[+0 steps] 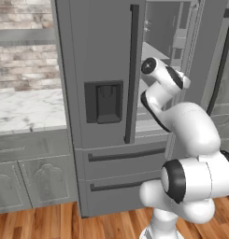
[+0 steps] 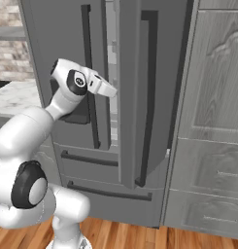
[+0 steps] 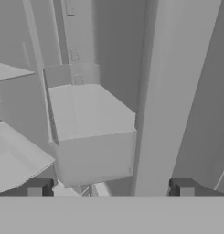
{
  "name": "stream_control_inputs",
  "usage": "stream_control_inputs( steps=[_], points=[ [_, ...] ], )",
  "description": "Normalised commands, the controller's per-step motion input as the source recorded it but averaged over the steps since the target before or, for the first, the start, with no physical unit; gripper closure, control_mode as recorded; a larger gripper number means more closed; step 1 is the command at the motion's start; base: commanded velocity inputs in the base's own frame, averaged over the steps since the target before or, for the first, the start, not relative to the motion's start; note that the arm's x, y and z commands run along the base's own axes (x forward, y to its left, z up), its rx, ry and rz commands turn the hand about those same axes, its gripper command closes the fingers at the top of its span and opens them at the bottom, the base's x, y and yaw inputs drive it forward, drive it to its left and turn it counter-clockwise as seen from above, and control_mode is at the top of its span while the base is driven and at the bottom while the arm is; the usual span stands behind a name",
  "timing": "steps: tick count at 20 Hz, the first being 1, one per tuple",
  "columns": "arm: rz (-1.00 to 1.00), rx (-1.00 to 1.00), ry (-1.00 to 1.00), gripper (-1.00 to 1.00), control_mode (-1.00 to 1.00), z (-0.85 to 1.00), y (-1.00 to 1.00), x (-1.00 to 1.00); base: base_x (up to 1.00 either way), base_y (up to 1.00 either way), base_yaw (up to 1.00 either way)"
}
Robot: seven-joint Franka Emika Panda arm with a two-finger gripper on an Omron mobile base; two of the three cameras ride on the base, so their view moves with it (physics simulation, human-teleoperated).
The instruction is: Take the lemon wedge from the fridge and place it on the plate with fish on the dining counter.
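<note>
The grey fridge [image 1: 102, 70] stands in front of me with its right door [image 2: 132, 97] swung partly open. My hand [image 2: 105, 87] reaches into the gap between the two doors. In the hand view my gripper [image 3: 111, 187] is open, its two dark fingertips [image 3: 38, 186] far apart with nothing between them. It points at a pale door bin [image 3: 93, 132] inside the fridge, with white shelves [image 3: 13, 155] to the left. The lemon wedge is hidden from these views. The plate with fish and the dining counter are out of view.
A short marble worktop [image 1: 27, 109] over grey arched cabinets sits left of the fridge, below a brick wall. Tall grey cabinets [image 2: 212, 97] stand close on the fridge's right. The open door's edge [image 3: 163, 91] runs right beside my gripper. The floor is wood.
</note>
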Motion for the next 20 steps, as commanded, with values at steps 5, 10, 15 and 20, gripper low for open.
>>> stream_control_inputs(
  steps=[5, 10, 15, 20],
  points=[
    [0.00, 0.00, -0.01, -1.00, -1.00, 0.00, -0.97, -0.20, 0.00, 0.00, 0.00],
    [-0.01, 0.00, 0.00, -1.00, -1.00, 0.00, -1.00, -0.74, 0.00, 0.00, 0.00],
    [-0.04, 0.00, 0.00, -1.00, -1.00, -0.01, -1.00, -0.86, 0.00, 0.00, 0.00],
    [0.00, 0.00, 0.00, -1.00, -1.00, -0.03, -0.79, -0.35, 0.00, 0.00, 0.00]
  ],
)
